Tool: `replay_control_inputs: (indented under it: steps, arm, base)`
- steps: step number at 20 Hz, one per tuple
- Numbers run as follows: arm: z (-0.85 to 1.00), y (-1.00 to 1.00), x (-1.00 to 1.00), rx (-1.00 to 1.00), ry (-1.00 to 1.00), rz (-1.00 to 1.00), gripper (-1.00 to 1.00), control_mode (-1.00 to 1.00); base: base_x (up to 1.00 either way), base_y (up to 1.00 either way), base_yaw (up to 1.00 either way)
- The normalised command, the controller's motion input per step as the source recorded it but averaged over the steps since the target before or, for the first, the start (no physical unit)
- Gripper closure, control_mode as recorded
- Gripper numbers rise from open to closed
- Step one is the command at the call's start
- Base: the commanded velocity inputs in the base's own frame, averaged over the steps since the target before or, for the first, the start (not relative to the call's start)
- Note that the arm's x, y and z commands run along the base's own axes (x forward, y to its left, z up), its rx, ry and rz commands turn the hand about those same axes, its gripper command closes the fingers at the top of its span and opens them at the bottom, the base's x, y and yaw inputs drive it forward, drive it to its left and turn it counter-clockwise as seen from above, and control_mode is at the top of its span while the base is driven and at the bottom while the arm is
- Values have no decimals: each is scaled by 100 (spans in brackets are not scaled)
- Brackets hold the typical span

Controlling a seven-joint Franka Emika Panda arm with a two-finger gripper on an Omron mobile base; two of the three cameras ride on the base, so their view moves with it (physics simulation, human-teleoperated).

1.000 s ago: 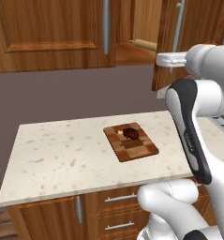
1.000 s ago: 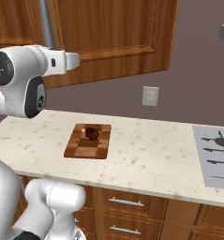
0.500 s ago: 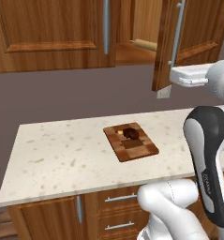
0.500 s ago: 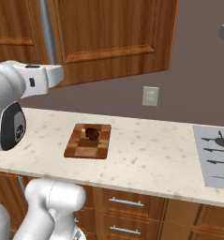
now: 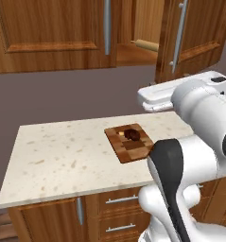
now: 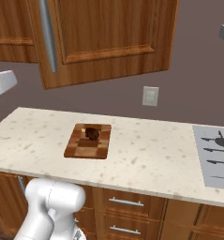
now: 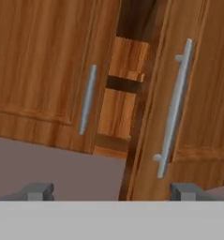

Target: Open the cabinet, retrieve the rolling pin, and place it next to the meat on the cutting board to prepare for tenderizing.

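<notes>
The cabinet (image 5: 48,33) has its left door shut and its right door (image 5: 190,38) swung open, bar handle (image 5: 179,33) facing out. Inside, the light-tan rolling pin (image 5: 145,45) lies on the shelf. On the counter sits the checkered cutting board (image 5: 129,142) with the dark meat (image 5: 131,134) on its far part and a tiny yellow piece (image 5: 121,133) beside it. From the right, the board (image 6: 87,140) and the meat (image 6: 92,133) show too. My gripper (image 7: 112,191) is open and holds nothing, facing the gap between the doors from a distance; the open door's handle (image 7: 174,108) is to the right.
The speckled counter (image 5: 62,156) stretches left of the board. A stove top (image 6: 216,154) lies at the counter's right end, to the right of a wall outlet (image 6: 150,96). Drawers with horizontal handles (image 6: 125,202) run below. The open door (image 6: 108,37) hangs out over the counter.
My hand has left the open door's handle, dropping lower and pulling back from the cabinet. The door stays open; the board and the meat have not moved.
</notes>
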Motion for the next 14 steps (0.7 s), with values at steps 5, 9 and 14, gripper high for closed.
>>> replay_control_inputs:
  steps: [5,9,14]
  arm:
    - [-21,85,22,-26,16,-22,-100,-100]
    - [-18,47,44,-17,14,-17,-100,-100]
    - [-25,11,57,-11,4,-19,-100,-100]
  base:
    - [0,0,0]
    - [0,0,0]
    - [0,0,0]
